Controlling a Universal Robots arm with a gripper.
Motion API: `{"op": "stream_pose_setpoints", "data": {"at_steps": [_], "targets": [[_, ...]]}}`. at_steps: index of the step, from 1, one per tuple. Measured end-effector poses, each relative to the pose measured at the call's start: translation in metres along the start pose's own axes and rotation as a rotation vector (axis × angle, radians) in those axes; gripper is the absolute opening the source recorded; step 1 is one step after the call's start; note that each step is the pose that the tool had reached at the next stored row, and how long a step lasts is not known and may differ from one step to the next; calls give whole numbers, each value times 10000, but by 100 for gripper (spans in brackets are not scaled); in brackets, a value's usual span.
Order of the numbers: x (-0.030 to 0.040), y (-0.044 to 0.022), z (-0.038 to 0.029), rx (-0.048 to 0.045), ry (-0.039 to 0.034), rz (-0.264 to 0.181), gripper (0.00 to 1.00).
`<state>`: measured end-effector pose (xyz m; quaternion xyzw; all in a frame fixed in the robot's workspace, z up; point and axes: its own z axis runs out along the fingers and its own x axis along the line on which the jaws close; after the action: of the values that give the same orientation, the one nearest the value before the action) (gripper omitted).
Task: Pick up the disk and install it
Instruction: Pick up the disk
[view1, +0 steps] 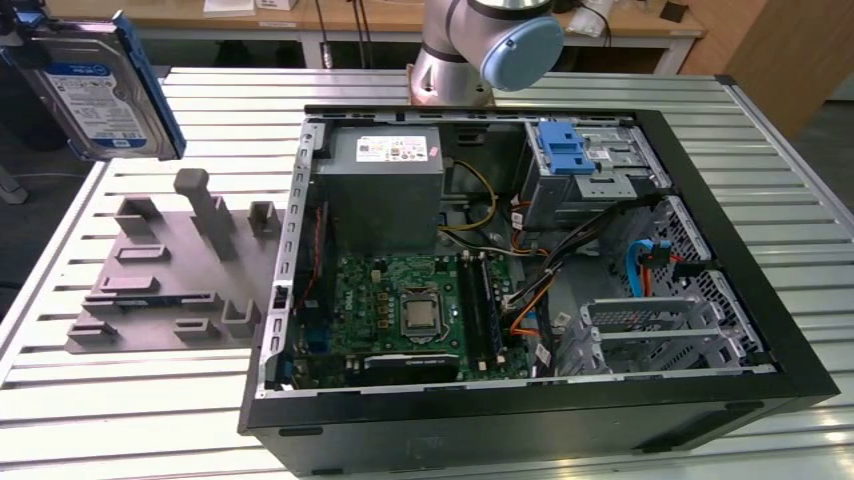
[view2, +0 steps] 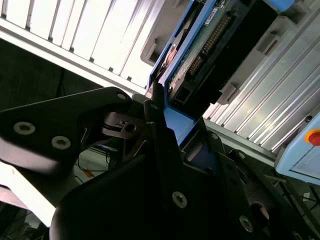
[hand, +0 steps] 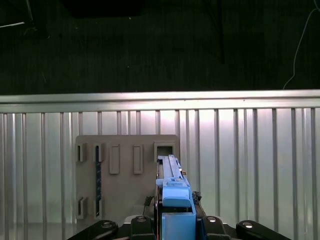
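In the second wrist view, the black two-fingered gripper (view2: 159, 107) was seen clamped on the blue plastic bracket of the flat silver hard drive (view2: 210, 45). The jaws were closed on the bracket's rim. The drive's underside, with its circuit board and connector pins, was shown there and was not shown in the exterior view.

In the first wrist view, the drive was seen edge-on, raised above a grey moulded fixture plate with slots and upright posts (hand: 125, 175). Bare slats were visible on both sides of the plate, and dark floor lay past the table's edge.

In the exterior view, the drive was turned label-outward and held in the air over the corner of the slatted aluminium table (view1: 134, 420) at the exterior view's left, well apart from everything else. The fixture plate lay near the table's edge on that side, with only a narrow strip of slats between it and the open black tower computer case (view1: 534, 430).

Inside the case, a silver metal cage with a blue plastic latch (view1: 587, 160) sat at the far corner. A grey box with a white sticker (view1: 387, 190) stood beside it. The arm's grey base (view1: 467, 50) was mounted at the table's far edge.
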<state>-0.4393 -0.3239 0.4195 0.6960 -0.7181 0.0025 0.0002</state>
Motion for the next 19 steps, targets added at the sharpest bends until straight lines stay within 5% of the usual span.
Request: {"op": "stream_pose_setpoints", "data": {"at_steps": [19], "targets": [[1, -1, -241, 1, 0, 0, 36]]}}
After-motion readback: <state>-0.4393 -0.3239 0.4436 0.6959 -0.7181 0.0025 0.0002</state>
